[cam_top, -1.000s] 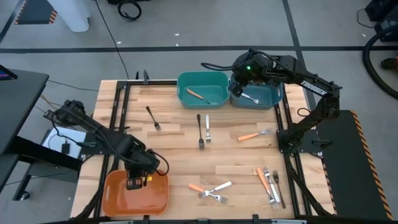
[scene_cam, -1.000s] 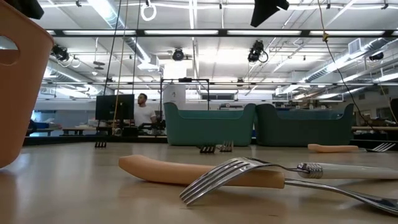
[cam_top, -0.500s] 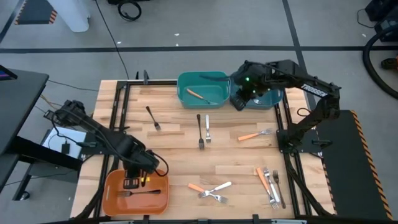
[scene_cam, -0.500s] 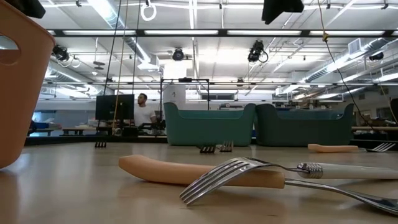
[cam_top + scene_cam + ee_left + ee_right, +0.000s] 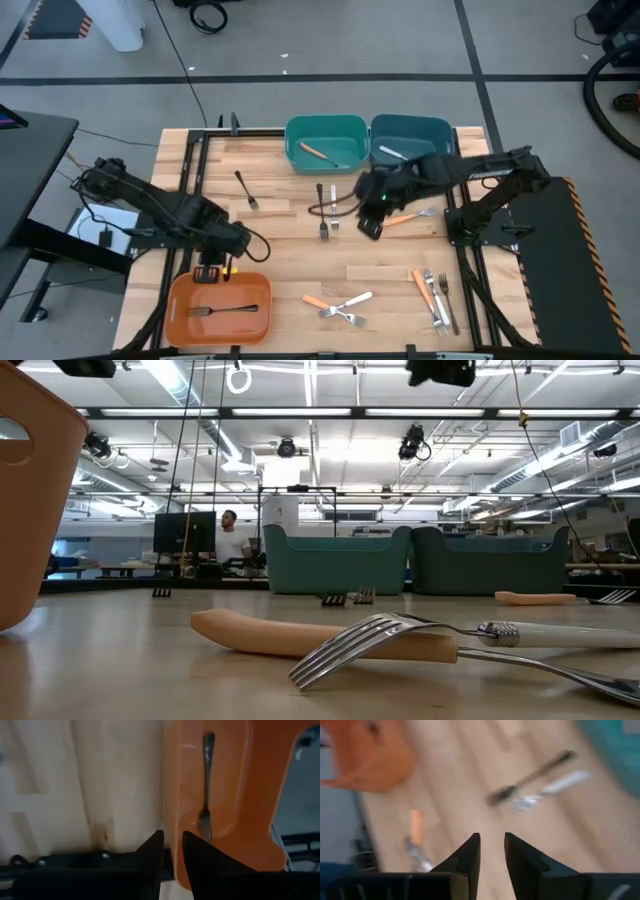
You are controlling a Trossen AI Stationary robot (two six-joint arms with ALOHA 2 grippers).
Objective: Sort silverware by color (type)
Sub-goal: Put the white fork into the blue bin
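Note:
My left gripper [image 5: 213, 270] [image 5: 172, 845] hangs open over the far rim of the orange bin [image 5: 180, 318]; a dark fork [image 5: 224, 310] [image 5: 205, 790] lies flat inside the bin. My right gripper [image 5: 367, 229] [image 5: 492, 847] is open above the table's middle. It sits just right of a dark fork [image 5: 322, 211] [image 5: 530, 775] and a silver fork [image 5: 333, 208] [image 5: 552, 786] lying side by side, and left of an orange-handled fork [image 5: 408, 216]. The teal bin [image 5: 296, 135] holds an orange-handled fork [image 5: 318, 152]. The blue bin [image 5: 440, 135] holds a silver fork [image 5: 392, 153].
Another dark fork [image 5: 246, 189] lies at the far left. Near the front edge lie an orange-handled fork [image 5: 315, 300] and a silver fork [image 5: 348, 308]. A cluster of forks [image 5: 432, 293] lies at the front right. A black frame rail [image 5: 190, 190] runs along the table's sides.
My right gripper has swung from over the blue bin toward the table's middle and near side, sinking and tipping. My left gripper has risen and moved from over the orange bin toward its far rim. A dark fork now lies in that bin where none showed before.

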